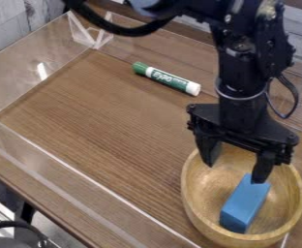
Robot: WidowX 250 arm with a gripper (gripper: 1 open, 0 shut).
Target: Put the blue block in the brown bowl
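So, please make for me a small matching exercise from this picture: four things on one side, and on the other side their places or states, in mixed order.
Things:
1. bright-blue rectangular block
2. round light-brown wooden bowl
3. green-and-white marker pen
4. black robot hand

Places or states:
A. lying on the table, outside the bowl
B. open, above the bowl
C. resting inside the bowl
D. standing on the table, with the block in it

Right pairs: 1-C, 2-D, 3-A, 4-B
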